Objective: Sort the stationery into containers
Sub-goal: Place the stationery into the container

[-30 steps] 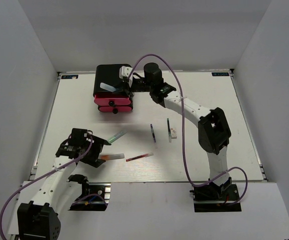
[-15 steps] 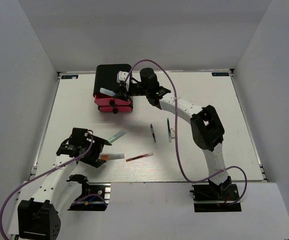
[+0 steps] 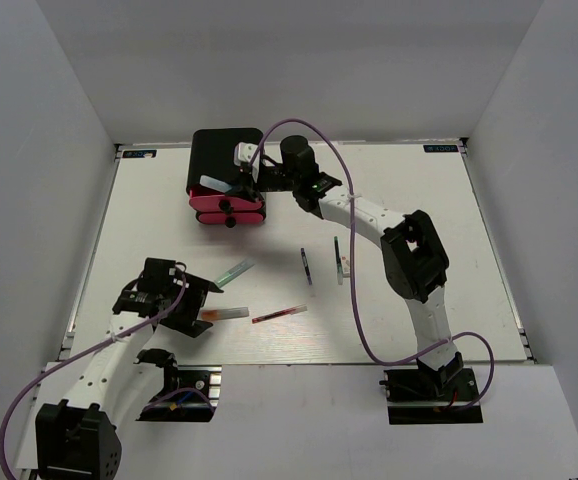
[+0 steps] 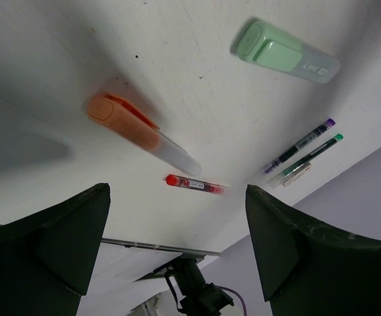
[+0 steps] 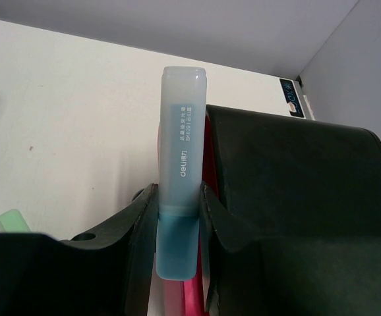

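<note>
My right gripper (image 3: 237, 181) is shut on the light-blue marker (image 3: 216, 183), holding it over the front of the containers, a black box (image 3: 217, 152) with pink-red drawers (image 3: 229, 211). In the right wrist view the marker (image 5: 180, 158) stands between the fingers of that gripper (image 5: 177, 217), with the box (image 5: 296, 171) to its right. My left gripper (image 3: 185, 306) is open above the orange marker (image 3: 225, 314). The left wrist view shows the orange marker (image 4: 141, 131), the green marker (image 4: 286, 51), the red pen (image 4: 194, 184) and two dark pens (image 4: 300, 144) beyond the left gripper (image 4: 177, 227).
On the table lie the green marker (image 3: 235, 270), the red pen (image 3: 278, 314), two dark pens (image 3: 306, 266) and a small white block (image 3: 346, 266). White walls close in the table on three sides. A purple cable loops over the right arm.
The right arm came down a little with the light-blue marker and is still moving slowly. The left arm has not moved.
</note>
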Motion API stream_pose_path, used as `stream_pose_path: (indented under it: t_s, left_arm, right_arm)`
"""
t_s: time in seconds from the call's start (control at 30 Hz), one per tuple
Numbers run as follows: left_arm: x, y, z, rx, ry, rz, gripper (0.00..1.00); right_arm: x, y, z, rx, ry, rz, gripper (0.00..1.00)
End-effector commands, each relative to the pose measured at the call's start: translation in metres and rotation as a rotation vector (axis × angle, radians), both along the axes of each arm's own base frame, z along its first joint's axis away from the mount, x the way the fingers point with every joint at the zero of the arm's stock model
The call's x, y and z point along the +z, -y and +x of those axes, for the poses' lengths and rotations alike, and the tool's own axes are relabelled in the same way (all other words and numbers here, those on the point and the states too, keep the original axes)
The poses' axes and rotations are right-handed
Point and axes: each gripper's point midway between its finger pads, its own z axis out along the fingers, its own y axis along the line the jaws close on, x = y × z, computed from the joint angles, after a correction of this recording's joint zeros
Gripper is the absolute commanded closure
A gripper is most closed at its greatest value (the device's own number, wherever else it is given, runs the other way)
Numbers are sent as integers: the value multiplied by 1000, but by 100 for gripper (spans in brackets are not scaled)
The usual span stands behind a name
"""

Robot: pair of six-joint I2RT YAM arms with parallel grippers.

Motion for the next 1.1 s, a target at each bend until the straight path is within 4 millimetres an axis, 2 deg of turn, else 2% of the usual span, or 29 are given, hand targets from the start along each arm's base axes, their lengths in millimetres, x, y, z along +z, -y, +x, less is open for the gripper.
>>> stream_pose_path:
  t_s: [0.0, 0.03, 0.1, 0.3, 0.53, 0.63, 0.87, 1.07]
  left_arm:
    - [0, 2, -2, -3, 9, -11, 6]
    - [0, 2, -2, -3, 10, -11, 6]
    - [0, 2, -2, -3, 10, -11, 6]
    - [0, 2, -2, -3, 10, -11, 6]
    - [1, 2, -1, -3, 19, -13, 6]
    - [0, 2, -1, -3, 10, -11, 6]
    - [0, 4, -2, -7, 8, -19, 6]
    - [0, 4, -2, -7, 8, -19, 6]
  right_arm:
    - [32, 1, -13, 51, 34, 57, 86]
    - [41, 1, -17, 60, 37, 73, 86]
    - [42, 2, -23, 76, 12, 77, 86]
    - [50, 4, -21, 67, 18, 105, 86]
    - [72, 3, -25, 84, 37, 160, 86]
    - [72, 2, -23, 73, 31, 164, 88]
    - [65, 2, 3, -37, 101, 165, 88]
    - [57, -1, 17, -72, 132, 153, 88]
